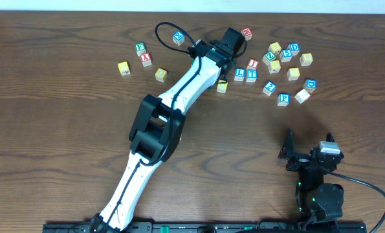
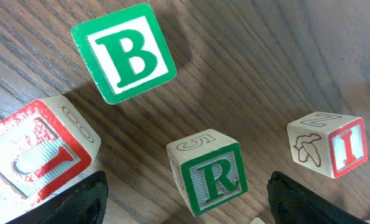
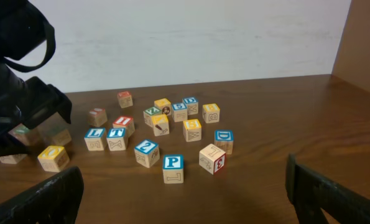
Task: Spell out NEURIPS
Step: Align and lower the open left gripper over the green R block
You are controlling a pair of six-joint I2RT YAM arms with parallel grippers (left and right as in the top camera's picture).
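Between the left gripper fingers: green R cube, flat on the table, not touched. Jaws are wide apart, one dark pad either side at the frame bottom. Red I cube is just right of R, with a gap between them. Green B cube is farther ahead. A red-lettered cube is at left, close to the left finger; letter unclear, J or U.

Overhead: left arm runs diagonally from the near-left edge to the far middle, and its gripper body hides R from this view. Letters are scattered, no row formed.
- Green E cube far left, touching a red X cube.
- Blue P cube at the near edge of the right-hand cluster, blue 2 cube just beside it.
- Blue L cube and blue T cube side by side, touching; second I cube, red, just behind T.

Right gripper sits near the table's near-right corner, well apart from the cluster. Fingers spread, nothing between them; its wrist view looks at the cluster from a distance.
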